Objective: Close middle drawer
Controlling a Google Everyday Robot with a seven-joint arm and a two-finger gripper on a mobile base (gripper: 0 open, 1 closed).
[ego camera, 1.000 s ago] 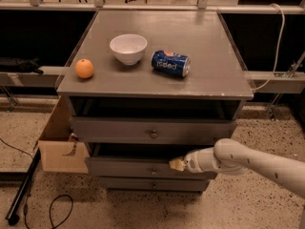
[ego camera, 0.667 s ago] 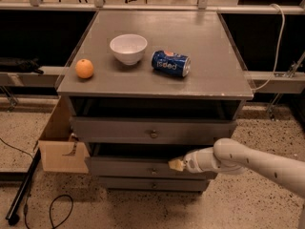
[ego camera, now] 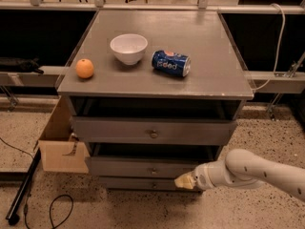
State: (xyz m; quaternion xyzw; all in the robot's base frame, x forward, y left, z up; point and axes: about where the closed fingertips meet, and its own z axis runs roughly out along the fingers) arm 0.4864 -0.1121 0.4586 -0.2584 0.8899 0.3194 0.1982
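The grey cabinet (ego camera: 157,87) has three drawers. The middle drawer (ego camera: 124,167) with its small round knob (ego camera: 153,171) stands pulled out a little, with a dark gap above its front. The top drawer (ego camera: 114,130) is also out a little. My gripper (ego camera: 183,181) is low, a little away from the right part of the middle drawer's front, right of the knob, with its cream tip clear of the lower edge. The fingers are apart and hold nothing. The white arm (ego camera: 257,171) reaches in from the right.
On the cabinet top lie an orange (ego camera: 85,68), a white bowl (ego camera: 128,48) and a blue soda can (ego camera: 171,63) on its side. A cardboard box (ego camera: 59,144) stands left of the cabinet. A black cable (ego camera: 28,185) lies on the speckled floor.
My gripper tip has moved back and a little right, away from the middle drawer's front. The drawer's position looks about the same.
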